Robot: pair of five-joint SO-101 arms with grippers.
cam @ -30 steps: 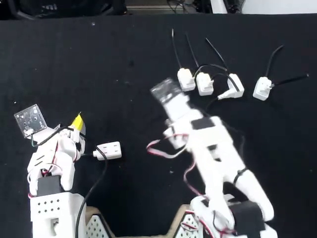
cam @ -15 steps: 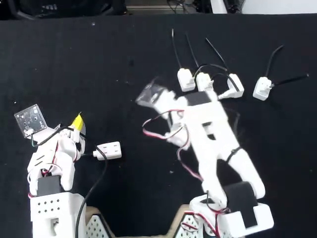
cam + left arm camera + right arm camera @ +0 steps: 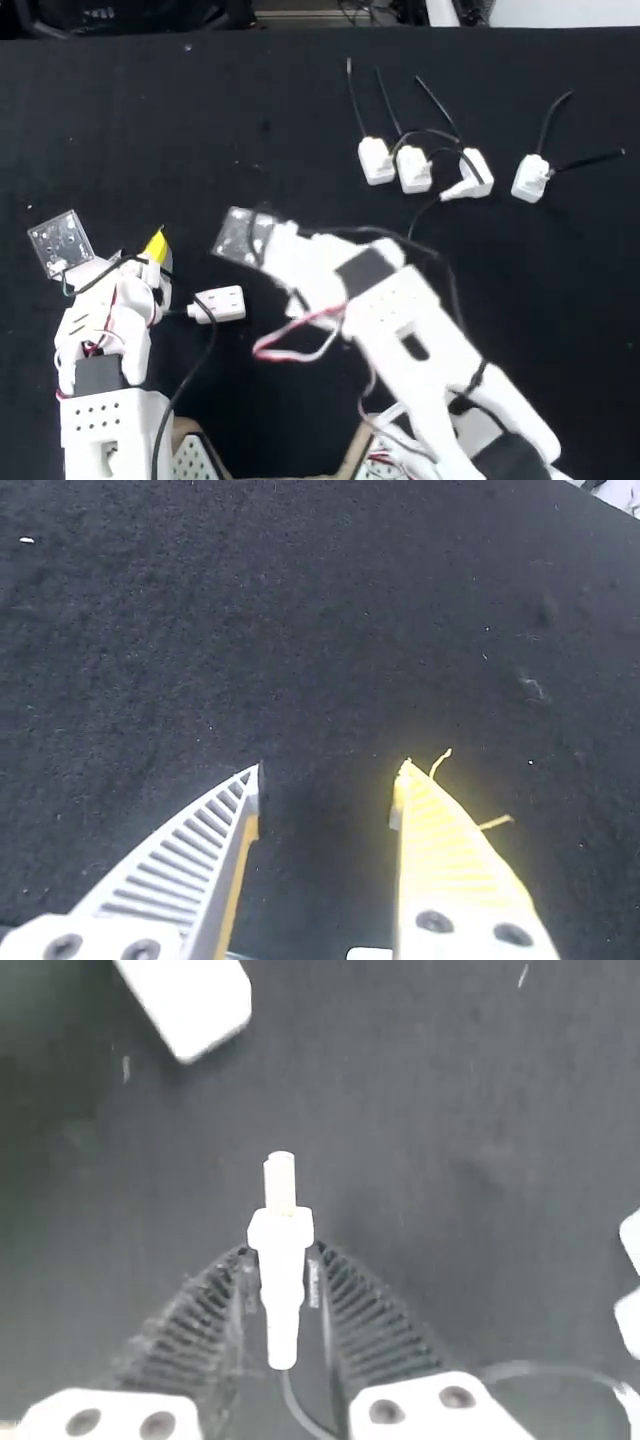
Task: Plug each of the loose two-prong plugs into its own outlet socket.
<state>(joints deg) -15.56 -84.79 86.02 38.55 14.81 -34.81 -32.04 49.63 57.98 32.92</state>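
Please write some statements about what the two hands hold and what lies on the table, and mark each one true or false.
1. The right hand grips a two-prong plug. True.
2. The left hand is shut on a cable. False: its fingers are apart, with nothing between them.
3. A white outlet socket lies on the table near the left hand. True.
4. The table is white. False: it is black.

Left tool [image 3: 328, 776] agape, right tool [image 3: 280, 1254] clamped.
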